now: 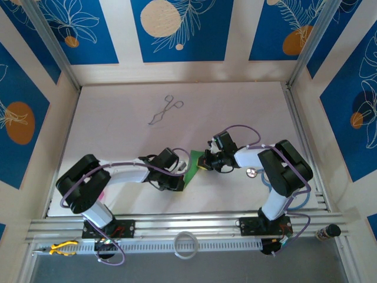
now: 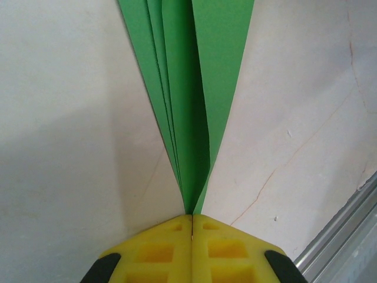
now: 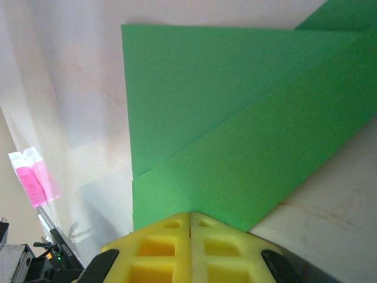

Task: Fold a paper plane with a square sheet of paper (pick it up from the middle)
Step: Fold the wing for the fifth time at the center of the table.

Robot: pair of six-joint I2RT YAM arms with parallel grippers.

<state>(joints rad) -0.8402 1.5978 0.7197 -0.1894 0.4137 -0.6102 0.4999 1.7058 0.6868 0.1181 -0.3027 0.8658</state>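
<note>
Over the white bench (image 1: 118,135), the green paper plane (image 1: 192,168) spans between the two hands. Its layered folds fan forward from the left hand (image 2: 192,221), which is pressed together on the narrow tip. The right hand (image 3: 191,217) pinches a folded edge. The paper looks light, limp and easily creased, so it is best gripped across the stacked layers near the centre crease. No writing is legible.

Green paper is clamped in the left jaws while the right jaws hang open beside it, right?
No. The right gripper has its jaws shut on the green paper too, as the right wrist view shows. The left gripper does clamp it.
</note>
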